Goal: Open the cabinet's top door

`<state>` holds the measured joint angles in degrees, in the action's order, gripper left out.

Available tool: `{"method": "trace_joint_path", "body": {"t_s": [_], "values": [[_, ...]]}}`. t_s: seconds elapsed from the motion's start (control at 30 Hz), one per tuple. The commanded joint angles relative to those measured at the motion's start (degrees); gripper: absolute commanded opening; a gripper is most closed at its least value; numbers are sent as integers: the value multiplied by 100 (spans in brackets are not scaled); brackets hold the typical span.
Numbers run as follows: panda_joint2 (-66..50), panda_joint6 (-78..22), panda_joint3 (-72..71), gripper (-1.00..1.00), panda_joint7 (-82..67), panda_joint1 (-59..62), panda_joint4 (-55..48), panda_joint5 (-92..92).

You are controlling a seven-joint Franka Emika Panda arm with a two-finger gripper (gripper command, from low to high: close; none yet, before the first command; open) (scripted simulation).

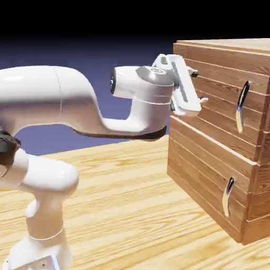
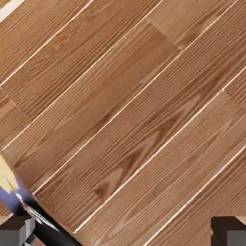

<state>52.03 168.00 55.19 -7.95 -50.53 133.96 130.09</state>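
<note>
Tabletop of pale, streaky wood [image 1: 116, 195] spreads beneath everything, with the boxy plank cabinet [image 1: 259, 182] standing at the exterior view's right. White and thick-jointed, the arm [image 1: 47, 95] reaches across from the exterior view's left toward the cabinet's front. Its top door [image 1: 219, 95] is shut and sits above the lower panel [image 1: 198, 163], which is closed too. The gripper [image 1: 200, 87] is tilted in front of the top door, toward the exterior view's left part of that panel. Next in size comes the door's long curved handle [image 1: 239, 116], dark at its upper end and pale lower down; it lies to the exterior view's right of the fingers [image 1: 203, 99]. In the hand view it enters at the lower left, right by the left-hand fingertip; whether they touch, I cannot tell. The fingers are spread wide, gripping nothing. Shortest is the lower handle [image 1: 226, 204].
</note>
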Motion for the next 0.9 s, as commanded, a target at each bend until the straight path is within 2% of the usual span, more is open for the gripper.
{"method": "trace_joint_path", "body": {"t_s": [0.0,0.43,0.5,0.67,0.7,0.87], "values": [[37,-12,106,0,-97,-96,-52,250],[519,-161,1480,0,-1352,-1337,-725,3489],[526,-163,1499,0,-1369,-1354,-735,3534],[329,-222,2091,0,-1386,-2388,-1558,3579],[329,-222,2091,-100,-1386,-2389,-1559,3579],[-58,-580,1573,-100,-823,-1558,-900,3592]]}}
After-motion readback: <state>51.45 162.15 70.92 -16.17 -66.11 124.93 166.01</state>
